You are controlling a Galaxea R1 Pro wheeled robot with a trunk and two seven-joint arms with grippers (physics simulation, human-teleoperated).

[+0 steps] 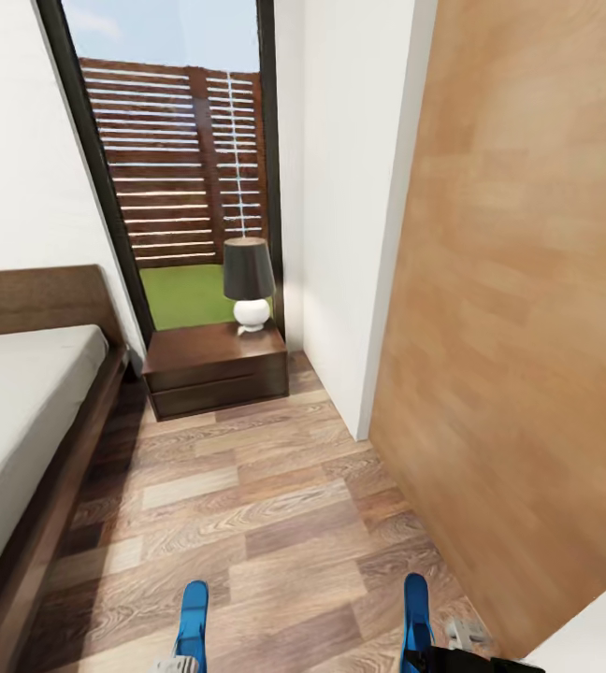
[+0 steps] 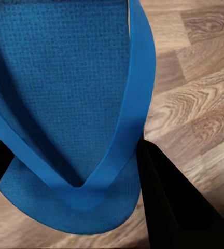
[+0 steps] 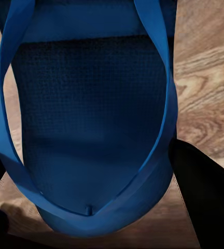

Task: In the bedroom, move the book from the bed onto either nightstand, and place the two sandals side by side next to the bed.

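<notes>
Two bright blue sandals hang just over the plank floor at the near edge of the head view, the left sandal (image 1: 193, 619) and the right sandal (image 1: 416, 612) a good gap apart. My left gripper (image 2: 68, 153) is shut on the left sandal (image 2: 65, 83), black fingers (image 2: 169, 202) pinching its toe end. My right gripper (image 3: 88, 150) is shut on the right sandal (image 3: 91, 119) the same way. The bed (image 1: 64, 472) with its pale grey mattress runs along the left. A nightstand (image 1: 211, 372) stands beyond it under the window. The book is out of view.
A dark-shaded lamp (image 1: 249, 280) with a white base sits on the nightstand. A white wall corner (image 1: 350, 234) and a large light-wood panel (image 1: 527, 327) close off the right side. A strip of wood floor (image 1: 247, 505) runs between them and the bed.
</notes>
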